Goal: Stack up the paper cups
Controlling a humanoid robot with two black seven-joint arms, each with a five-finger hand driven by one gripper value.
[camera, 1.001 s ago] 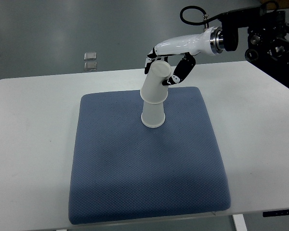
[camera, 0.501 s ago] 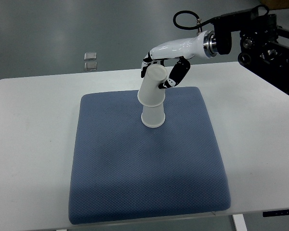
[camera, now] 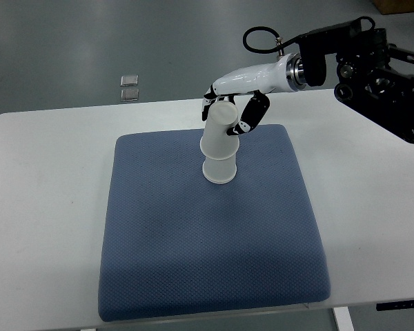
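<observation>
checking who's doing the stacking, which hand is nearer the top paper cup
Right. The right hand is wrapped around the top paper cup, which sits over the bottom paper cup. The left hand is out of view.

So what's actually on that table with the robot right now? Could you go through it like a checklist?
Surface: white table with a blue mat on it.
Job's things: upper paper cup, upside down, slipped over the lower paper cup, which stands on the mat.
Clutter: nothing seen on the table.
Grippers: right hand wraps the upper cup; left arm not in view.
Cables: black cable loop at the right wrist.
Surroundings: grey floor with two small square plates beyond the table.
</observation>
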